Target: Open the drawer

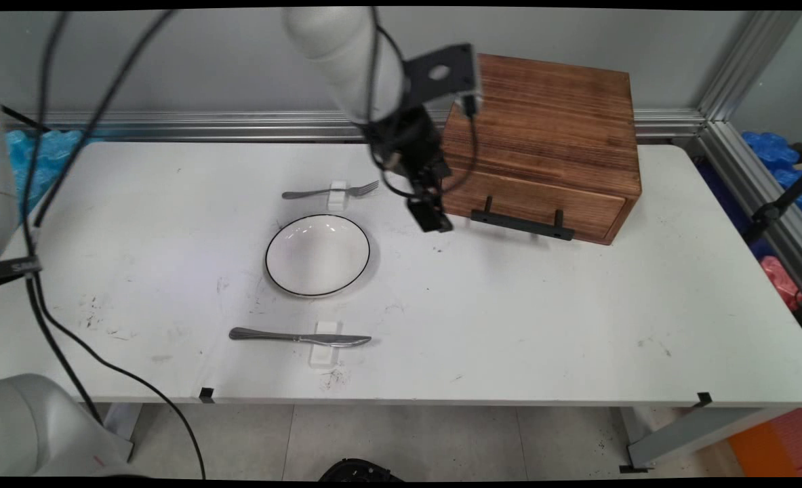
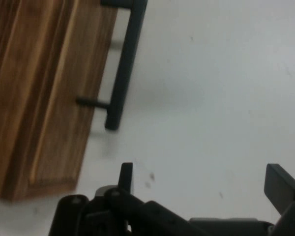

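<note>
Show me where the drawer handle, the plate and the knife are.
drawer handle (image 1: 521, 225): main view, middle of the black bar.
plate (image 1: 317, 255): main view, bare white centre.
knife (image 1: 299, 337): main view, where handle meets blade.

A wooden drawer box (image 1: 543, 146) stands at the back of the table (image 1: 577, 325), right of centre, with its bar handle (image 1: 521, 224) on the front face toward the near edge, and the gripper (image 1: 430, 215) hangs just left of that handle's left end, above the tabletop. Left of the gripper sits a bowl (image 1: 318, 255) near the table's middle, with a fork (image 1: 330, 192) behind it lying across a small rest (image 1: 337, 195). In front of the bowl, a knife (image 1: 299, 337) lies across a second rest (image 1: 325, 343) near the front edge.
</note>
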Robot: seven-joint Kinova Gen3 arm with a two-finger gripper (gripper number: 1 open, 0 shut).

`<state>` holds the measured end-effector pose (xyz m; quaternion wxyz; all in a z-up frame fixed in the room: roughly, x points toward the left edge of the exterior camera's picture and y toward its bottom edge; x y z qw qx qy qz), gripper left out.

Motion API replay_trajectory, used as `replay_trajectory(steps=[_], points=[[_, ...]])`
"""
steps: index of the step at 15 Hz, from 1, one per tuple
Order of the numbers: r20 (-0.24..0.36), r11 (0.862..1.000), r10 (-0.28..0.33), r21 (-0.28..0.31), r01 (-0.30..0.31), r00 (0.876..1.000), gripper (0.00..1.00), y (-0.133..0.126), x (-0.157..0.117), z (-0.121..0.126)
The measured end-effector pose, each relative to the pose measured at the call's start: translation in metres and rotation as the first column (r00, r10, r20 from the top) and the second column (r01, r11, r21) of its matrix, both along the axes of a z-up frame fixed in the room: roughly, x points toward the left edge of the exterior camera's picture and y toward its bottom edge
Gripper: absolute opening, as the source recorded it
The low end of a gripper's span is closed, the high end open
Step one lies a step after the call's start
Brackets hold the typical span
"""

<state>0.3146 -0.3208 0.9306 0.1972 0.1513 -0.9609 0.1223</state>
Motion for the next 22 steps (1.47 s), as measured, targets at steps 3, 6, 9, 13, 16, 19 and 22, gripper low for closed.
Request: replay_trajectory(steps=[3,6,9,13,16,19,22], points=[[0.023,0.999,-0.042,-0.019,0.042,0.999,1.0,-0.02,-0.031,-0.016],[0.058,0.996,-0.078,-0.03,0.08,0.995,1.0,-0.039,-0.063,-0.035],[0.093,0.995,-0.093,-0.029,0.096,0.991,1.0,-0.057,-0.091,-0.056],[0.126,0.994,-0.104,-0.02,0.108,0.987,1.0,-0.075,-0.12,-0.08],[0.146,0.994,-0.109,-0.013,0.112,0.983,1.0,-0.085,-0.135,-0.093],[0.164,0.994,-0.108,-0.01,0.111,0.981,1.0,-0.093,-0.146,-0.104],[0.18,0.994,-0.107,-0.005,0.11,0.978,1.0,-0.1,-0.155,-0.114]])
